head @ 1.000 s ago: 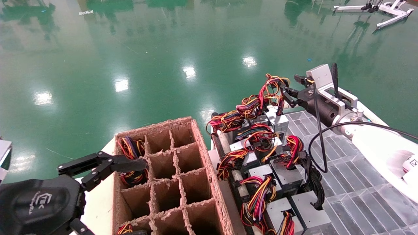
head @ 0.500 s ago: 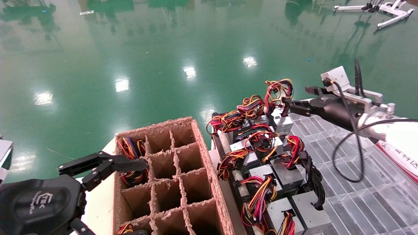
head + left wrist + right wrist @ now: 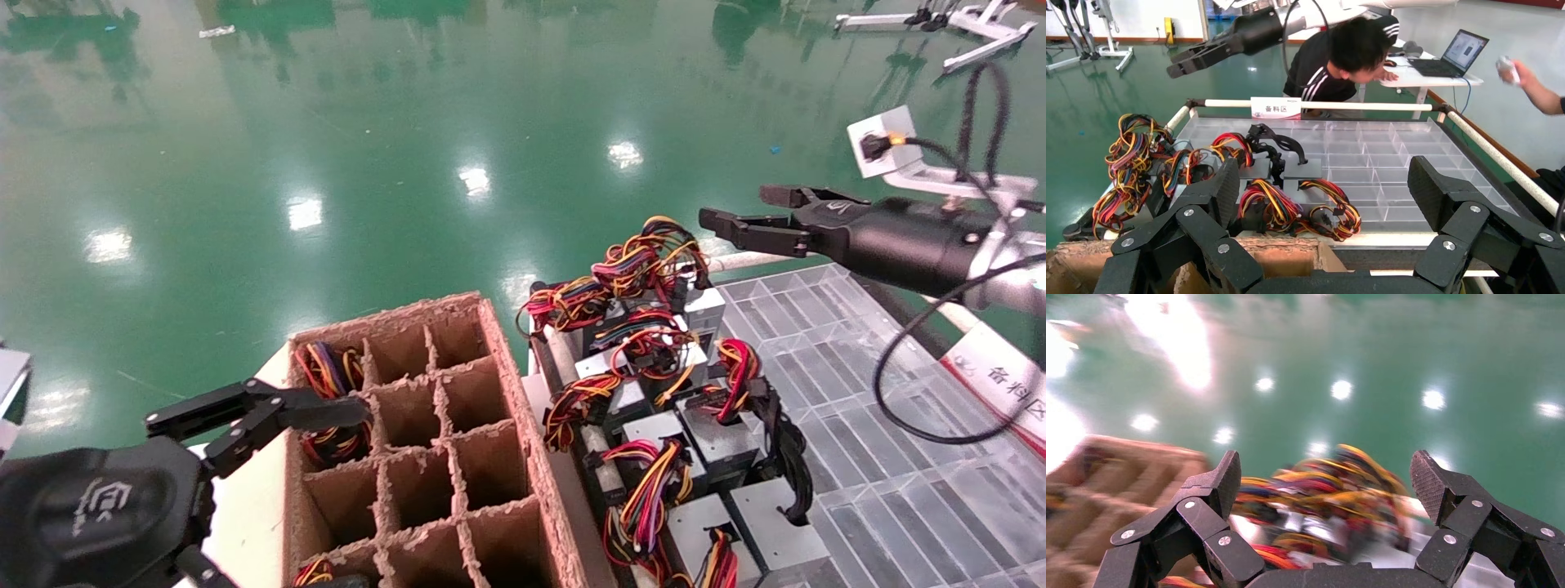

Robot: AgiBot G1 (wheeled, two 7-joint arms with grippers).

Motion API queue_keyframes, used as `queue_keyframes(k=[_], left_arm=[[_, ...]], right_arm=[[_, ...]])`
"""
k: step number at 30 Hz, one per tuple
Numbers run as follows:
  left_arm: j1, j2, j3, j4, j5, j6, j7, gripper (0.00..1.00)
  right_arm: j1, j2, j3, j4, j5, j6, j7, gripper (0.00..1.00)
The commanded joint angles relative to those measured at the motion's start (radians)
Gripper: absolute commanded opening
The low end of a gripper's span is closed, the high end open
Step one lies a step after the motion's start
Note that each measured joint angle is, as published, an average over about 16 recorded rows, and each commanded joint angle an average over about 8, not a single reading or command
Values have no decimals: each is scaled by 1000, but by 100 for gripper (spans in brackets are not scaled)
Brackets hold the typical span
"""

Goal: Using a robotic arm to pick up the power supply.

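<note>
Several grey power supplies (image 3: 704, 305) with red, yellow and black wire bundles (image 3: 654, 255) lie packed at the left end of a clear divided tray (image 3: 825, 343). The robotic arm's right gripper (image 3: 734, 207) hovers open above and to the right of the farthest bundle, touching nothing. In the right wrist view this gripper (image 3: 1324, 478) stands open with blurred wire bundles (image 3: 1333, 490) beyond it and nothing between its fingers. My left gripper (image 3: 1327, 190) is parked open at the near left, over the cardboard box (image 3: 523, 425).
The cardboard box (image 3: 1248, 248) has a grid of cells; two far-left cells hold wire bundles (image 3: 327, 371). White rails (image 3: 1321, 105) edge the tray. A person (image 3: 1352, 55) leans at a desk with a laptop (image 3: 1462, 52) beyond the tray. Green floor lies all around.
The right gripper has risen and drawn back to the right, away from the farthest wire bundle, which has sunk back onto the pile. The left gripper has stayed put.
</note>
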Motion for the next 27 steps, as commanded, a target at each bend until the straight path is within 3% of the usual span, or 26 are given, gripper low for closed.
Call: queue_keyframes(k=[1, 27], left_arm=[[0, 0, 0, 0, 0, 0, 0, 100], [0, 0, 0, 0, 0, 0, 0, 100]], right_arm=[[-4, 10, 11, 14, -2, -35, 12, 100], [-337, 186, 371, 616, -81, -149, 140, 100]])
